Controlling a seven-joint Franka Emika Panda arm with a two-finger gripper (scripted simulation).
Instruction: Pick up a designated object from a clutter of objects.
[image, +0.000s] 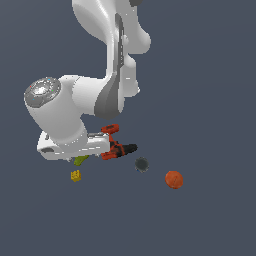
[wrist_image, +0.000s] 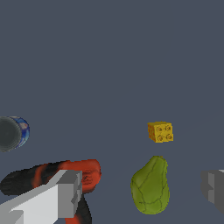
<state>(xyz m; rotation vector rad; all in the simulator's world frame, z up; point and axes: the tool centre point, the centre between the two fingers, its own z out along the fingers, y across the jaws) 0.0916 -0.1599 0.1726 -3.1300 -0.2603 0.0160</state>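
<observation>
The gripper (wrist_image: 142, 192) hangs with its two grey fingers (wrist_image: 65, 192) spread wide apart, holding nothing. The yellow-green pear-shaped lump (wrist_image: 151, 186) lies between them. The small yellow toy brick (wrist_image: 160, 131), studs up, sits on the dark floor (wrist_image: 109, 57) just beyond the lump, clear of both fingers. The red-and-black power drill (wrist_image: 52, 177) lies beside the lump, partly behind one finger. Further along from the drill in the exterior view rest a blue-sided can with a dark grey end (image: 141, 164) and an orange ball (image: 174, 179).

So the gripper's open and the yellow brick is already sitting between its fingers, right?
Not quite. The gripper is open, but the wrist view shows the yellow-green lump between its fingers; the yellow brick lies beyond the lump, clear of them.
</observation>
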